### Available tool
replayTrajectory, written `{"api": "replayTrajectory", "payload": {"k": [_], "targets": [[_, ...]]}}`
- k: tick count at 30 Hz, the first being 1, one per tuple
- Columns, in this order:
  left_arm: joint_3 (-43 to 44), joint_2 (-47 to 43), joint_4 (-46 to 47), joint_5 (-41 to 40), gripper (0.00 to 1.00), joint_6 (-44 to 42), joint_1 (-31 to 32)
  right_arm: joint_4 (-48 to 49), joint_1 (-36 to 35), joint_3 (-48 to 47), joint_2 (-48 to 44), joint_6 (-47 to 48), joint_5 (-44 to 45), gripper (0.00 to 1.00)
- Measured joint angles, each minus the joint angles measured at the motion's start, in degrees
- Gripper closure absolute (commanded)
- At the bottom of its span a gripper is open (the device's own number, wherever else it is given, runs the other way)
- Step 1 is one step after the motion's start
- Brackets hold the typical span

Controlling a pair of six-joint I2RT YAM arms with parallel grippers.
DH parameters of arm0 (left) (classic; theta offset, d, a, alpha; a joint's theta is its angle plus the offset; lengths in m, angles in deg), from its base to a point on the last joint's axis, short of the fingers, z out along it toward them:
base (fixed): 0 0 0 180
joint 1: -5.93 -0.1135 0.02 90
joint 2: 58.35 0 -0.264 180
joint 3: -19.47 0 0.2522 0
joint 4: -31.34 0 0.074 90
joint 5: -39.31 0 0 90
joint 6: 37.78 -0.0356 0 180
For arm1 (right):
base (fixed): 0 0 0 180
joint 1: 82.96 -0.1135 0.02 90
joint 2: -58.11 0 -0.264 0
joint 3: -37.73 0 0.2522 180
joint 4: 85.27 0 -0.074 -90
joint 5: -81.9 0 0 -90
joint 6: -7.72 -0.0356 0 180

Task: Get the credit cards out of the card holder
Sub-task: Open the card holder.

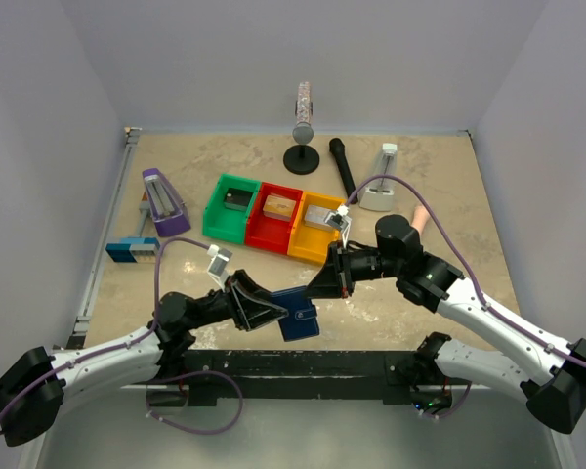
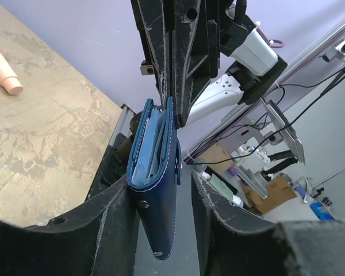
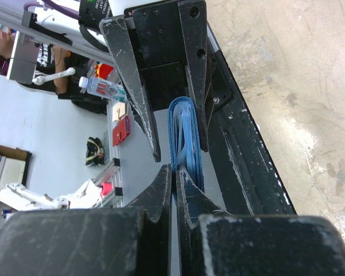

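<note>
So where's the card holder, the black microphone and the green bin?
card holder [image 1: 298, 322]: top view, on its navy outer cover.
black microphone [image 1: 343, 170]: top view, on the middle of its handle.
green bin [image 1: 225, 231]: top view, on its near wall.

Bright, even overhead light, soft shadows, slightly blurred wrist-view foregrounds.

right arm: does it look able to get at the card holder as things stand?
Likely yes. The right pincer sits at the edge of the card holder, fingers seemingly shut on one flap. The left pincer only flanks its sides, with a gap on one, leaving that edge free. No cards show.
</note>
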Motion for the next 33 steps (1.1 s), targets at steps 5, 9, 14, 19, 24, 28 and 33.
{"api": "replayTrajectory", "payload": {"k": [5,9,14,19,24,28,33], "targets": [[0.0,0.0,0.1,0.0,0.64,0.0,0.0,0.0,0.0,0.0,0.0,0.1,-0.2,1.00],[0.0,0.2,0.1,0.0,0.76,0.0,0.0,0.0,0.0,0.0,0.0,0.2,-0.4,1.00],[0.0,0.4,0.4,0.2,0.90,0.0,0.0,-0.1,0.0,0.0,0.0,0.4,-0.4,1.00],[-0.1,0.3,0.2,0.3,1.00,0.0,0.0,-3.5,0.0,-1.5,-0.1,2.0,-0.3,0.30],[0.6,-1.6,-6.2,0.5,1.00,-1.2,-0.1,-15.2,0.0,-8.7,-1.2,9.0,4.6,0.12],[7.6,-2.8,-21.2,-1.4,1.00,-4.2,0.0,-23.6,-0.5,-15.2,-3.9,14.2,12.0,0.08],[19.4,-2.1,-39.0,-10.2,1.00,-7.2,0.7,-31.6,-9.6,-21.5,-5.4,18.4,29.3,0.11]]}}
